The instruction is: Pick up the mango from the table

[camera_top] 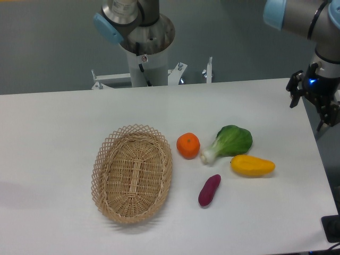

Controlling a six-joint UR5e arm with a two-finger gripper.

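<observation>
The mango (253, 166) is a yellow-orange elongated fruit lying on the white table (53, 138) at the right, its tapered end pointing right. My gripper (310, 109) hangs at the table's far right edge, above and to the right of the mango and well apart from it. Its black fingers (293, 93) are spread, and nothing is between them.
A bok choy (229, 142) lies just behind the mango. A round orange tangerine (188, 145) sits left of it. A purple sweet potato (209, 190) lies in front. An oval wicker basket (133, 172) stands to the left. The arm's base (146, 48) is at the back.
</observation>
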